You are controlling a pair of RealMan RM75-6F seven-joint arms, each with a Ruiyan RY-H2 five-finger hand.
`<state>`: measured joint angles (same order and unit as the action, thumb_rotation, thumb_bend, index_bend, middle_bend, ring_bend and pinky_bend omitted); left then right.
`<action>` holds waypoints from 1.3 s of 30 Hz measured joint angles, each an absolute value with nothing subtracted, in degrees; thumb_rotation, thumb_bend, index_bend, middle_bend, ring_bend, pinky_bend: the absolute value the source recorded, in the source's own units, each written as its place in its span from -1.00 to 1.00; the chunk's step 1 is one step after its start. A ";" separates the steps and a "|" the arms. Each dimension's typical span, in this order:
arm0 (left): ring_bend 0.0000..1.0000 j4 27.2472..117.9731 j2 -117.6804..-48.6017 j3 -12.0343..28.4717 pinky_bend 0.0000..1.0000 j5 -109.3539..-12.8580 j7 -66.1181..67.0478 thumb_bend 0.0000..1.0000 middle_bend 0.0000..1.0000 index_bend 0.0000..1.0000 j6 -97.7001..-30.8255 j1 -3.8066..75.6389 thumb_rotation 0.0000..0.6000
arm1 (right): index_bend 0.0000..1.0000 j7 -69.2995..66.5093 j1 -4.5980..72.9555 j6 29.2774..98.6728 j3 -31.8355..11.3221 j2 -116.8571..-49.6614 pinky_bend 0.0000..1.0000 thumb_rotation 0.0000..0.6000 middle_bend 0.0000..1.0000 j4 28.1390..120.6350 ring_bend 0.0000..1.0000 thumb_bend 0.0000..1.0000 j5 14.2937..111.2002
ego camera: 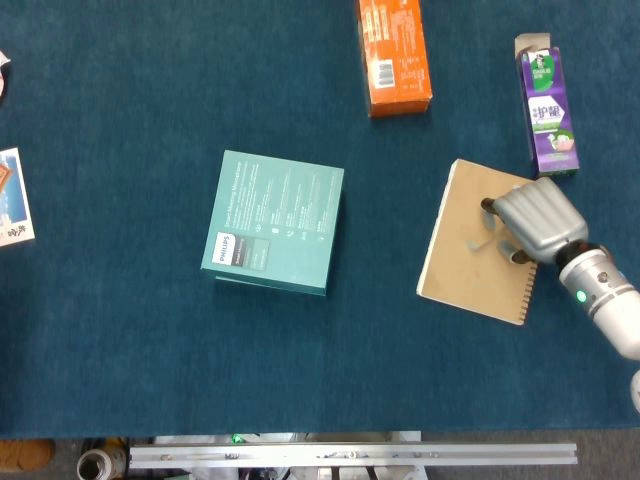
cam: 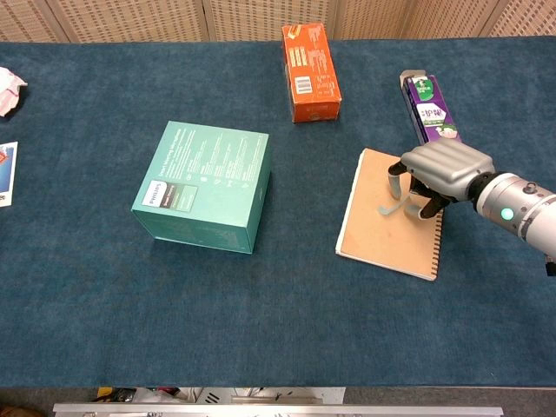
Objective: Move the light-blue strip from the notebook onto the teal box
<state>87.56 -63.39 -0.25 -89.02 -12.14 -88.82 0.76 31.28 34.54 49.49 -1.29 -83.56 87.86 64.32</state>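
On the dark blue carpeted desk (cam: 87, 287), the square teal cardboard box (cam: 203, 184) stands well left of the brown spiral-bound notebook (cam: 388, 219). Above the notebook, the silver right hand (cam: 441, 168) holds its fingers apart around the curled light-blue strip (cam: 395, 193).

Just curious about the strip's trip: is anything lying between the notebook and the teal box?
Nothing: both views show only bare blue tabletop between the notebook and the teal box.

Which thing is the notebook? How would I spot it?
Find the big teal box mid-table, then look toward the robot's right hand. Beneath that hand lies the notebook: flat, plain brown, with a wire spiral edge, unlike the printed cartons nearby.
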 measured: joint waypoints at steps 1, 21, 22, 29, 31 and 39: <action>-0.68 87.53 -63.39 -0.24 -0.86 -88.99 -12.20 -0.32 -0.46 -0.61 -88.84 0.74 1.00 | 0.02 31.35 34.62 49.48 -1.24 -83.72 1.00 1.00 0.91 87.73 1.00 -0.37 64.21; -0.68 86.74 -63.71 -0.18 -0.86 -88.78 -12.80 -0.32 -0.46 -0.61 -88.40 0.76 1.00 | 0.10 31.90 35.41 50.56 -0.61 -84.87 1.00 1.00 0.91 86.28 1.00 -0.33 62.28; -0.68 86.72 -63.72 -0.19 -0.86 -88.81 -12.82 -0.32 -0.46 -0.61 -88.42 0.76 1.00 | 0.10 31.94 35.43 50.62 -0.56 -84.90 1.00 1.00 0.91 86.25 1.00 -0.33 62.25; -0.68 86.46 -63.79 -0.22 -0.86 -88.72 -13.07 -0.32 -0.46 -0.62 -88.41 0.67 1.00 | 0.14 32.05 35.51 51.05 -0.41 -85.19 1.00 1.00 0.92 86.08 1.00 -0.31 61.93; -0.68 86.35 -63.80 -0.25 -0.86 -88.65 -13.15 -0.32 -0.46 -0.62 -88.35 0.62 1.00 | 0.17 32.09 35.54 51.14 -0.36 -85.30 1.00 1.00 0.92 86.08 1.00 -0.31 61.84; -0.68 86.39 -63.63 -0.32 -0.87 -88.75 -13.23 -0.32 -0.46 -0.62 -88.24 0.64 1.00 | 0.22 32.46 35.56 51.66 -0.14 -85.50 1.00 1.00 0.92 86.06 1.00 -0.29 61.51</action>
<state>86.39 -63.63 -0.32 -88.75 -13.23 -88.24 0.64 32.46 35.56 51.66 -0.14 -85.50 86.06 61.51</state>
